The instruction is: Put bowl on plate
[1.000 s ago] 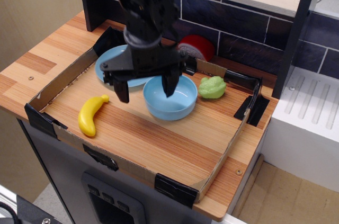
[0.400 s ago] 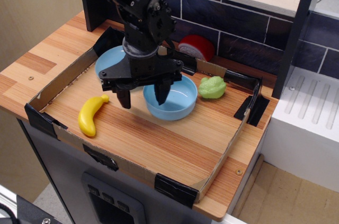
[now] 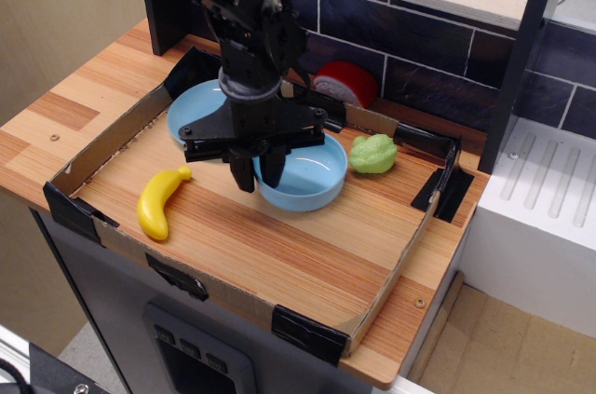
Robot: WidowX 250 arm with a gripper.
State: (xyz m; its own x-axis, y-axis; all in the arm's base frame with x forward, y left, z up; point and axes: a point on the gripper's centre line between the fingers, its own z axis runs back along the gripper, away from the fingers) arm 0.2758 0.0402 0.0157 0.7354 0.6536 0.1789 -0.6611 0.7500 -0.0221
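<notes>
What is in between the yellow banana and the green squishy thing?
In the only view, the gripper and the bowl sit between the banana and the green toy; its fingers straddle the bowl's near-left rim.

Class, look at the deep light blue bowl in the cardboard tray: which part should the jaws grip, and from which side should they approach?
Grip the near-left rim of the deep, glossy light blue plastic bowl, coming down from above with one jaw inside the wall and one outside. Its sides are upright and thin, and the opening faces up, so a rim pinch probably fits best. The black gripper is already there, jaws closed onto that rim.
</notes>
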